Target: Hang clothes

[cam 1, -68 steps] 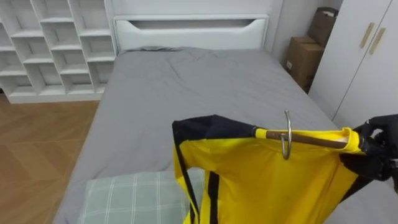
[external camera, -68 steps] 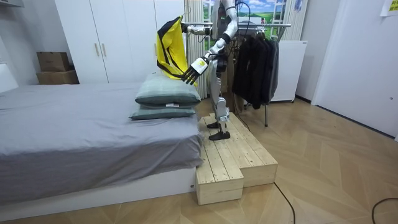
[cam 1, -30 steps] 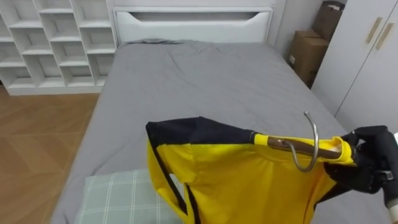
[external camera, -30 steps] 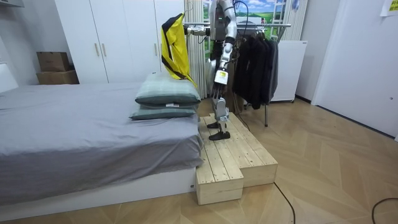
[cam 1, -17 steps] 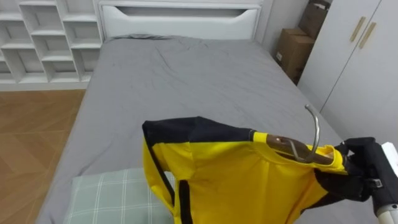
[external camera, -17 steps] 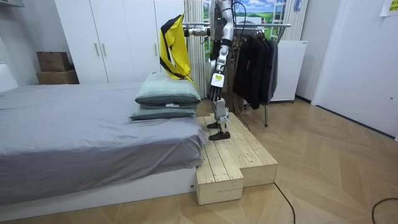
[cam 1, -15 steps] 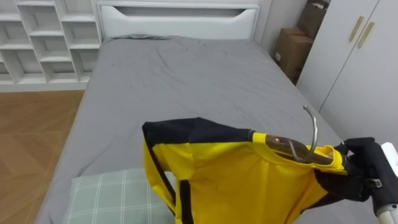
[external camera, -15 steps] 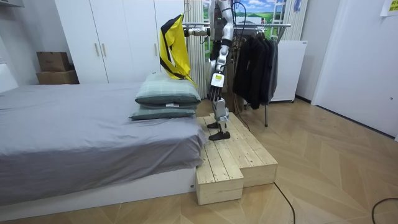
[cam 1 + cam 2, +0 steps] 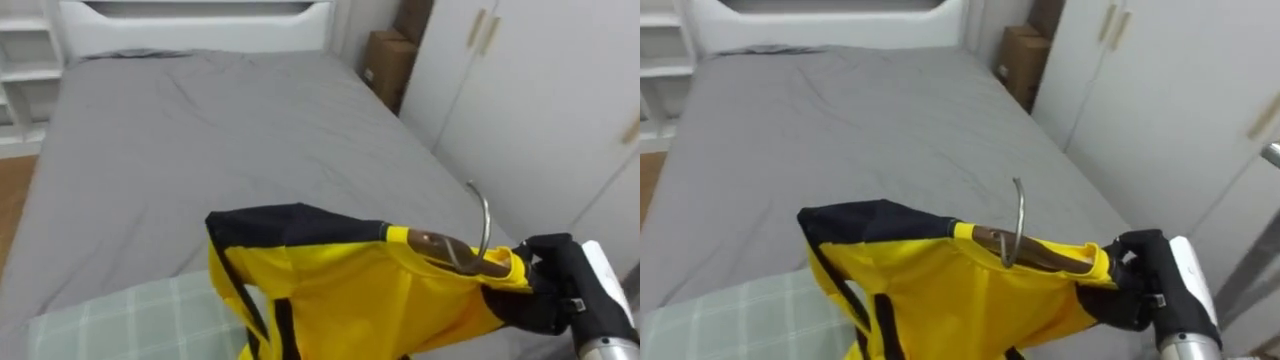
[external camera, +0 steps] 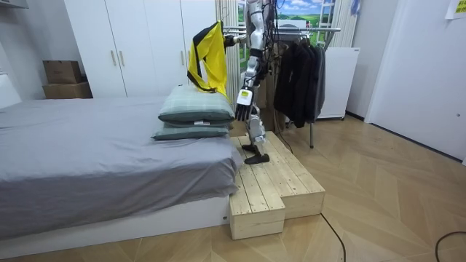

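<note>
A yellow shirt (image 9: 350, 300) with black trim hangs on a wooden hanger whose metal hook (image 9: 484, 225) points up. My right hand (image 9: 548, 290) is shut on the hanger's right end, over the shirt's shoulder. The right eye view gives the same hold, hand (image 9: 1135, 280) beside the hook (image 9: 1018, 222). In the room view I stand on a wooden platform (image 10: 271, 185) by the bed, holding the shirt (image 10: 206, 58) high in front of the clothes rack (image 10: 306, 30). My left hand (image 10: 243, 113) hangs at my side, fingers relaxed.
A grey bed (image 9: 200, 130) lies below the shirt, with a green checked pillow (image 9: 110, 320) at the near edge. White wardrobe doors (image 9: 520, 90) and a cardboard box (image 9: 385, 60) stand to the right. Dark clothes (image 10: 298, 73) hang on the rack.
The eye view has swung right, toward the wardrobe. In the room view I turn toward the rack, the shirt shifts slightly right, and my left arm has dropped to my side.
</note>
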Controlling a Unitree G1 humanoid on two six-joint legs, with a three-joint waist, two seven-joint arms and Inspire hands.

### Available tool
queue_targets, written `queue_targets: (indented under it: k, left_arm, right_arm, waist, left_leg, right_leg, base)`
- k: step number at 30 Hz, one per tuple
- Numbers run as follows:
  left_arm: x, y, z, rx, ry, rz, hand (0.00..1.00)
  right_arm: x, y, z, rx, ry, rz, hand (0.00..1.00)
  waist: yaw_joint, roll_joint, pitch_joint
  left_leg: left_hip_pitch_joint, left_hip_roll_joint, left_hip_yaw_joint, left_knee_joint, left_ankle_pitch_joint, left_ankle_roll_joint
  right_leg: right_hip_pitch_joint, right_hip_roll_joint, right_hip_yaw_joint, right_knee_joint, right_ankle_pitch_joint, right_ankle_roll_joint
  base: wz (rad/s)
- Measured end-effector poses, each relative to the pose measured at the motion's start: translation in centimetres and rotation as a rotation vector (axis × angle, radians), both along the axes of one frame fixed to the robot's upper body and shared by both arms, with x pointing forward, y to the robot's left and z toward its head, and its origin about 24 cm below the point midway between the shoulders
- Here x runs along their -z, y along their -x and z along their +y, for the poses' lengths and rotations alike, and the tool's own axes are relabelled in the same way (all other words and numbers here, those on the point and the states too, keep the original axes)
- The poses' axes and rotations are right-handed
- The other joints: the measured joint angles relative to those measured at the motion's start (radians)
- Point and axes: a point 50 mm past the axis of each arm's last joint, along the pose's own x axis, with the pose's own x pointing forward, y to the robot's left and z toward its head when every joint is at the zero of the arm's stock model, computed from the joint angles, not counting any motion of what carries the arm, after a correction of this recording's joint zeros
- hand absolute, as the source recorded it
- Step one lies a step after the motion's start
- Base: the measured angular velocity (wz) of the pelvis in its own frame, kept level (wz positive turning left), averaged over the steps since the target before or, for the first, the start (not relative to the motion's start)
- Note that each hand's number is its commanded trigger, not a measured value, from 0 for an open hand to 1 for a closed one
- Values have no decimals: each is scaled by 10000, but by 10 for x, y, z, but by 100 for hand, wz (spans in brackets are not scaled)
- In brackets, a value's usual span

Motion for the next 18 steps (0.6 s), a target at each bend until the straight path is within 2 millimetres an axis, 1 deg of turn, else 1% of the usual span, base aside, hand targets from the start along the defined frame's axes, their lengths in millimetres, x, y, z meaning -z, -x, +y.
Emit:
queue_targets:
  k: [1, 2, 3, 4, 6, 7, 8, 10, 11, 12, 13, 14, 15, 16, 17, 18]
  left_arm:
    - [0, -4, 0, 1, 0, -43, 0]
    - [0, -6, 0, -3, -1, -37, 0]
    - [1, -7, 0, -40, -4, 48, 0]
    - [1, -10, 0, -50, 4, 107, 0]
    - [1, -11, -2, -162, 81, 170, 0]
    - [2, -11, -3, -136, 112, 257, 0]
    - [2, -11, -4, -82, 128, 292, 0]
    - [3, -10, -5, -19, 152, 432, 0]
    - [3, -10, -5, -35, 144, 451, 0]
    - [2, -12, -4, -14, 120, 436, 0]
    - [2, -12, -4, -7, 108, 470, 0]
    - [2, -10, -4, -26, 104, 543, 0]
    - [2, -8, -3, -85, 53, 729, 0]
    - [2, -6, -1, -107, -6, 859, 0]
    - [1, -5, 0, -114, -55, 930, 0]
    - [0, 0, 3, -132, -125, 1152, 0]
  right_arm:
    - [4, 1, 0, -19, -12, 224, 100]
    - [6, 1, 0, -35, -7, 322, 100]
    - [9, 2, 0, -12, -4, 490, 100]
    - [12, 2, -1, 31, -32, 611, 100]
    - [13, 2, 2, -56, -260, 613, 100]
    - [12, -1, 4, -144, -373, 550, 100]
    - [10, -3, 6, -227, -394, 466, 100]
    - [-1, -18, 16, -685, -372, -11, 100]
    - [-3, -20, 18, -796, -382, -121, 100]
    - [-7, -23, 21, -939, -397, -270, 100]
    - [-8, -23, 22, -1029, -402, -328, 100]
    - [-8, -23, 22, -1075, -405, -313, 100]
    - [-8, -23, 22, -1111, -414, -272, 100]
    - [-7, -23, 23, -1141, -427, -229, 100]
    - [-6, -23, 24, -1175, -436, -189, 100]
    - [-5, -23, 28, -1349, -450, -93, 100]
  waist:
    - [33, 76, 6]
    - [-4, 110, -6]
    - [-104, 148, -18]
    - [-116, 178, -20]
    - [-187, 216, -21]
    - [-220, 195, -38]
    - [-251, 194, -36]
    - [-353, 286, 15]
    - [-388, 295, 14]
    - [-411, 295, 12]
    - [-415, 303, 14]
    - [-416, 309, 16]
    - [-437, 343, 28]
    - [-508, 313, 9]
    - [-527, 273, -10]
    - [-501, 217, -31]
  left_leg:
    - [51, 95, 352, 115, -112, -39]
    - [71, 134, 480, 198, -179, -54]
    - [143, 141, 598, 246, -245, -75]
    - [224, 138, 726, 243, -274, -103]
    - [222, 134, 814, 247, -277, -110]
    - [232, 125, 936, 258, -277, -111]
    - [231, 128, 1013, 272, -277, -112]
    - [237, 167, 1242, 331, -305, -152]
    - [244, 192, 1305, 353, -326, -170]
    - [229, 250, 1385, 455, -380, -209]
    - [231, 394, 1538, 705, -517, -285]
    - [239, 480, 1583, 869, -600, -334]
    - [212, 760, 1653, 1367, -815, -441]
    - [147, 1027, 1669, 2019, -987, -530]
    - [34, 1180, 1650, 2501, -1004, -556]
    - [-306, 1590, 1425, 3905, -846, -546]
  right_leg:
    - [-24, -61, -508, 146, 14, -44]
    - [-46, -77, -643, 212, 14, -46]
    - [-56, -79, -591, 299, -20, -71]
    - [-42, -8, -343, 291, -36, -74]
    - [-68, 33, -264, 258, -27, -130]
    - [-218, 44, -136, 281, -13, -153]
    - [-277, 66, -90, 275, 6, -187]
    - [-388, 166, 115, 258, 38, -244]
    - [-411, 178, 107, 268, 27, -264]
    - [-464, 188, 101, 334, -25, -324]
    - [-461, 246, 101, 436, -122, -381]
    - [-451, 275, 91, 493, -193, -427]
    - [-413, 385, 125, 606, -361, -508]
    - [-461, 440, 245, 866, -678, -597]
    - [-503, 469, 416, 987, -848, -575]
    - [-518, 557, 749, 1177, -1019, -586]
  base:
    - [-103]
    - [-64]
    - [-39]
    - [-32]
    - [-20]
    - [-22]
    - [-30]
    - [-30]
    - [-23]
    - [-21]
    - [-23]
    - [-29]
    - [-26]
    - [-23]
    - [-31]
    - [-61]
